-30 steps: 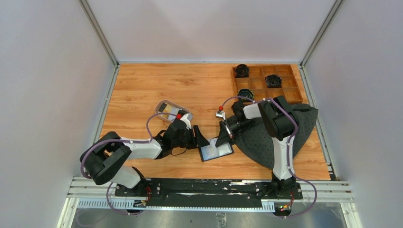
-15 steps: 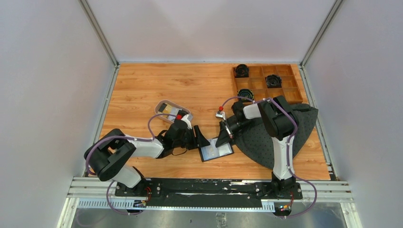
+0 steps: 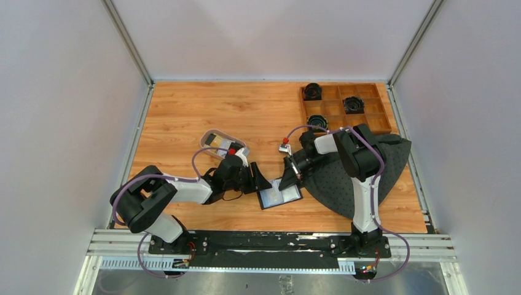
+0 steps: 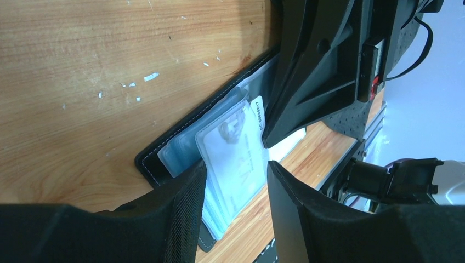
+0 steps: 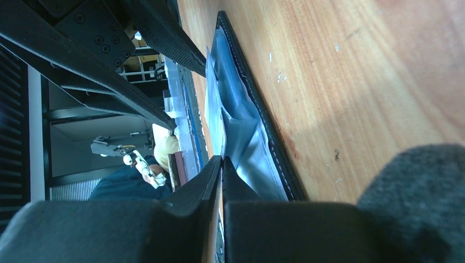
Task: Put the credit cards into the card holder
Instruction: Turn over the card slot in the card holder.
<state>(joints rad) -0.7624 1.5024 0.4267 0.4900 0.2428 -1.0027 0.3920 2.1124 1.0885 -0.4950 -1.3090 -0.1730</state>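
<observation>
The black card holder [image 3: 280, 197] is being seen spread open on the worktop [image 3: 184, 110], close to the near edge, and it is being crowded from both sides. The left pincer [image 4: 236, 167] is being held low at the holder's far-left corner. Its fingers [image 4: 175, 219] are set partly apart, with the clear sleeves and a pale card [image 4: 241, 159] framed between them. That card is lodged partly in a sleeve, its printed end poking out. Whether it is being clamped or only straddled cannot be told.

The right pincer [image 5: 221, 164] is being held down at the holder's far edge, its jaws drawn together to a hairline, tips right at the clear sleeves. If a sleeve is being nipped there, it cannot be made out. The two pincers are being held just apart, almost nose to nose.

Behind the left arm, more credit cards [image 3: 215, 140] are being carried in an oval pale-rimmed tray [image 3: 206, 135], a gold one uppermost. A wooden compartment box [image 3: 381, 117] is parked at the far right, and a dark dotted cloth [image 3: 335, 190] is spread just beside the holder, under the right arm.
</observation>
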